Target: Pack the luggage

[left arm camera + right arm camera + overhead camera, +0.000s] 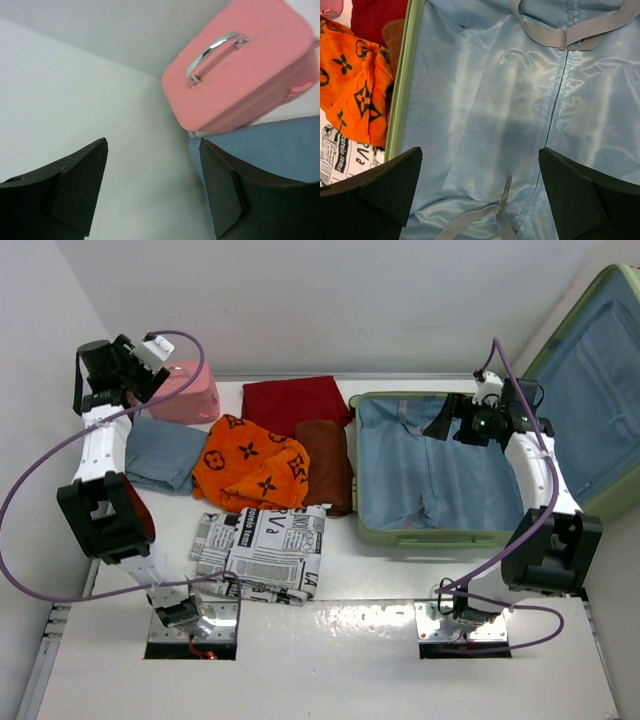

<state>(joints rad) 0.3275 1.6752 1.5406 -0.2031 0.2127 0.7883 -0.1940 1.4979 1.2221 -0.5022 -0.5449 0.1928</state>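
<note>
Luggage (412, 472) is lying open at the right of the bench (350, 660), its light-green shell framing blue-grey lining crossed by grey straps (555, 35). I'm watching my right gripper (480, 155) hovering over it, jaws spread wide; my left gripper (154, 150), likewise parted, is hanging near the pink case (240, 65).

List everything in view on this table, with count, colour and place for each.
luggage: one, light green, open, right side
pink case: one, pink, far left
red cloth: one, dark red, far middle
brown cloth: one, brown, beside the luggage
orange cloth: one, orange patterned, centre
blue cloth: one, grey-blue, left
newsprint cloth: one, black-and-white, near centre
left gripper: one, black, open, by the pink case
right gripper: one, black, open, over the luggage
</note>
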